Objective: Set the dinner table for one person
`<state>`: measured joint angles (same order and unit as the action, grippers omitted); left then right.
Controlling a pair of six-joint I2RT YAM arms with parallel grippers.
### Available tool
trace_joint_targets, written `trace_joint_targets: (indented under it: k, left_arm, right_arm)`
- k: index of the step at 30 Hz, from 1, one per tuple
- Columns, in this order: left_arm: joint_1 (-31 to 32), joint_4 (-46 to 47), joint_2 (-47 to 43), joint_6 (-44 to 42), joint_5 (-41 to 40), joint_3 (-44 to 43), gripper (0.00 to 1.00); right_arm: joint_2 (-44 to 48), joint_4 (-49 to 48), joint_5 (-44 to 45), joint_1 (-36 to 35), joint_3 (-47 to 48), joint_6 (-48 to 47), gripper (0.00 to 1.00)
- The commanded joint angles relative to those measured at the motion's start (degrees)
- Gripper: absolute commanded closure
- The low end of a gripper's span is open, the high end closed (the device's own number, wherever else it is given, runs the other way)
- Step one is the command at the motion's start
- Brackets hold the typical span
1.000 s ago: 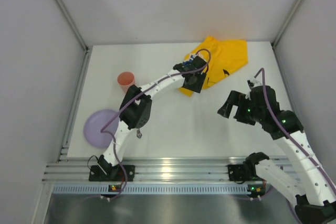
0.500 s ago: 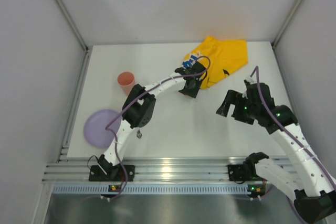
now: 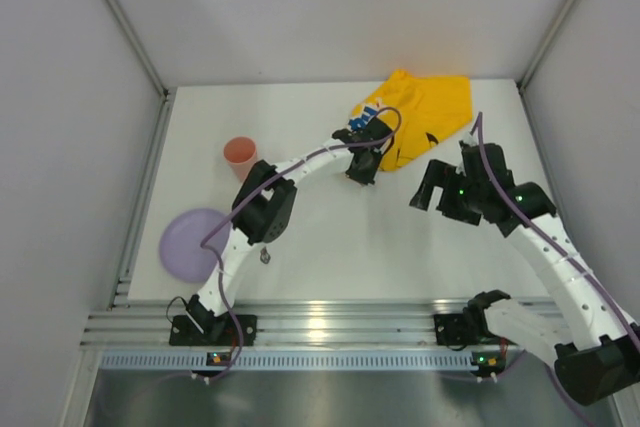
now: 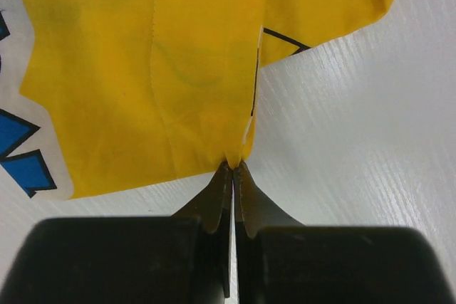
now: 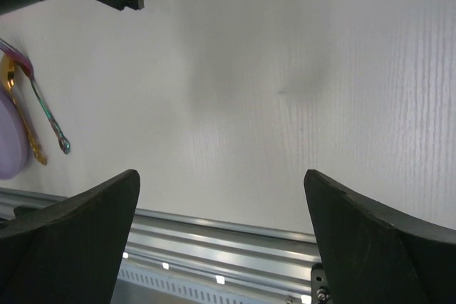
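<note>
The white table (image 3: 320,237) filled the floor between the pale walls, spreading under both arms, with silver rails (image 3: 330,325) along its near edge. At its far right lay a yellow cloth (image 3: 428,112), rumpled, with blue and white print showing at its left edge. The left arm reached out to the far side, and the left pincer (image 4: 234,170) was clenched tight on a small fold at the near edge of the cloth, its two fingers pressed together with the yellow fabric pinched between the tips. The bare white table showed to the right of that fold. The right pincer (image 5: 222,183) hung above bare table just near and right of the cloth, touching nothing, its fingers (image 5: 78,233) spread wide apart. On the left side an orange cup (image 3: 239,151) stood upright, and nearer than it a purple plate (image 3: 188,244) lay flat close to the left edge. In the right wrist view a fork (image 5: 44,101) with an iridescent sheen and a gold spoon (image 5: 23,119) lay side by side just right of the plate.
</note>
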<state>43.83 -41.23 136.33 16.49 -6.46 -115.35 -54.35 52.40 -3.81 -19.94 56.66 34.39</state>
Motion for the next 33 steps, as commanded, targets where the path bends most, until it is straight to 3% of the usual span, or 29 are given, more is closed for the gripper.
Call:
trace_joint_targets:
  k: [1,5,10,14,18,23,33]
  left_arm:
    - [-1.0,-4.6,-0.9,-0.7,2.0,1.9,1.0]
    - [-1.0,-5.6,-7.9,1.9,5.1,6.7,1.0]
    - [-1.0,-2.2,-22.9,5.8,6.1,22.8,1.0]
    - [-1.0,-1.4,-31.0,8.8,10.2,29.0,1.0]
    - [-0.9,-1.0,-33.9,11.4,16.4,32.5,1.0]
    - [-0.9,-1.0,-35.7,11.1,16.7,35.7,1.0]
    - [-0.9,-2.5,-35.0,9.4,16.2,36.3,1.0]
  right_arm:
    - [-4.3,-4.1,2.9,1.3,6.2,-1.9,0.0]
    - [-12.8,-5.2,8.0,2.5,12.9,-3.1,0.0]
    - [-27.5,-6.8,9.8,5.5,24.0,-4.4,0.0]
    - [-41.8,-5.2,12.6,5.8,33.8,-4.5,0.02]
    - [-52.5,-3.9,13.0,5.1,41.9,-3.5,0.11]
    - [-64.1,-3.5,13.3,2.8,49.7,-3.3,0.29]
    - [-77.9,-0.7,15.1,1.7,62.6,-2.5,0.37]
